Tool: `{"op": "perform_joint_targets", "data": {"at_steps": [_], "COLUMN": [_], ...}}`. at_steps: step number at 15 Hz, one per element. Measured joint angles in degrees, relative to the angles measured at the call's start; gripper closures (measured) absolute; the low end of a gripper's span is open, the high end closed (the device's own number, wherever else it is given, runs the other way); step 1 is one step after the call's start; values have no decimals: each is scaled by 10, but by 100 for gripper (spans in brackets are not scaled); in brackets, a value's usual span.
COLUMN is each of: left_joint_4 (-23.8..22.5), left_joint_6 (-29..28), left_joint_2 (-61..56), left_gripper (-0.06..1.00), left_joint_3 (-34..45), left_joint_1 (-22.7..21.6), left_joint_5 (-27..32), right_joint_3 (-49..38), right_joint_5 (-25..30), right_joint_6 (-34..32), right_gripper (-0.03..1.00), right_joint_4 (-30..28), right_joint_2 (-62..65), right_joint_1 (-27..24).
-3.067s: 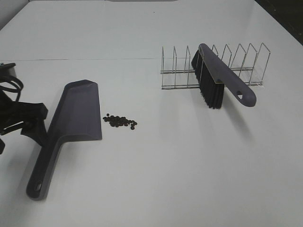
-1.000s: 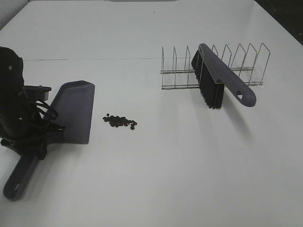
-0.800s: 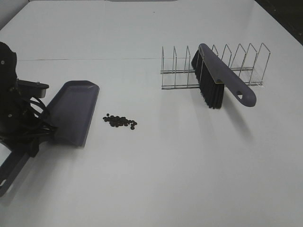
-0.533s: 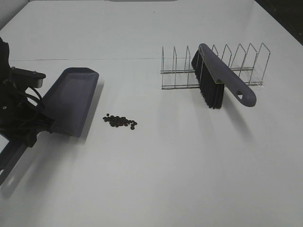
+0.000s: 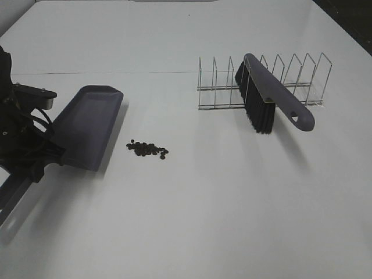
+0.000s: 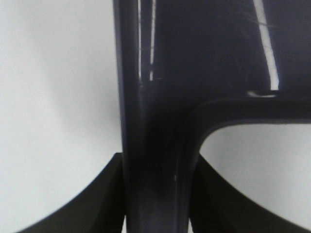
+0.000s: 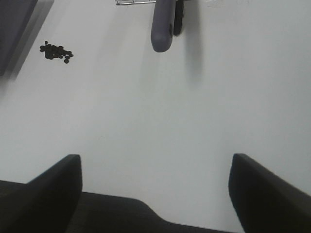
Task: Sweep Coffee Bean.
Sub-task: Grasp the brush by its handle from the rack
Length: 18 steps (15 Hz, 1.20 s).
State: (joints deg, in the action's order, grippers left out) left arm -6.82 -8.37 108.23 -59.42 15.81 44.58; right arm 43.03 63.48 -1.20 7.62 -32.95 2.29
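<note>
The coffee bean cluster lies on the white table, a short way right of the dustpan's front lip. My left gripper is shut on the handle of the dark purple dustpan, which hangs tilted above the table at the left. In the left wrist view the dustpan handle sits squeezed between my fingers. The brush leans in the wire rack at the back right. My right gripper stands open and empty over bare table, with the coffee bean and the brush handle far ahead of it.
A wire dish rack with several slots stands at the back right and holds the brush. A seam line crosses the table behind the dustpan.
The left gripper has lifted the dustpan off the table and drawn it a little to the left, its handle end sliding out past the frame's left edge. Beans and brush stayed put.
</note>
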Motion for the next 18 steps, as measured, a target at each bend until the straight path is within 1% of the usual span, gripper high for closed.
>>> {"op": "perform_joint_targets", "data": {"at_steps": [4,7,13,15,17,18], "left_joint_4": [0,6,23,26,27,27], "left_joint_6": [0,0,0,0,0,0], "left_joint_2": [0,0,0,0,0,0], "left_gripper": [61,61,61,61,61,61], "left_joint_3": [0,0,0,0,0,0], "left_joint_1": [0,0,0,0,0,0], "left_joint_5": [3,4,2,2,2,2], "right_joint_3": [70,148,260,301,348,383], "right_joint_5": [19,50,51,60,64,64], "right_joint_6": [0,0,0,0,0,0], "right_gripper": [20,20,20,20,20,20], "right_joint_4": [0,-1,-1,-1,-1,5], "right_joint_2": [-99,-202,-363,-425,-486,-539], "right_joint_1": [0,0,0,0,0,0]}}
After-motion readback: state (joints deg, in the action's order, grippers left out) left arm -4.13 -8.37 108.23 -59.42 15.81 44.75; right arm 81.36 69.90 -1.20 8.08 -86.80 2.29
